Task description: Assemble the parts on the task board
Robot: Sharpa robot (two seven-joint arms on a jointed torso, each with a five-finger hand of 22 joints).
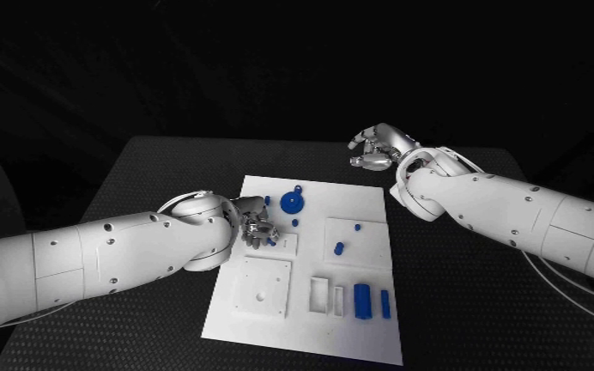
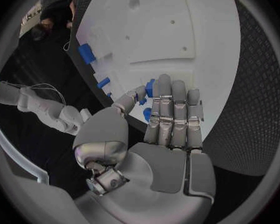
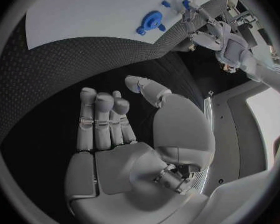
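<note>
The white task board (image 1: pixel 372 216) lies mid-table. My left hand (image 1: pixel 254 223) hovers over the board's left edge beside a raised rectangular white plate. In the left wrist view the left hand (image 2: pixel 168 119) has its fingers stretched out, with the thumb pinching a small blue part (image 2: pixel 150 88) against the side of a finger. My right hand (image 1: pixel 381 148) hangs over the black table beyond the board's far right corner, fingers apart and holding nothing; the right wrist view shows the right hand (image 3: pixel 115 129) the same way. A round blue toothed part (image 1: pixel 292 203) lies on the board's far half.
A blue block (image 1: pixel 361 300) and a slim blue bar (image 1: pixel 385 303) lie near the board's front right, beside white slots (image 1: pixel 321 294). Two small blue pegs (image 1: pixel 338 249) sit on a raised white plate. A square white plate (image 1: pixel 263 286) lies at the front left. Black table (image 1: pixel 495 302) surrounds the board.
</note>
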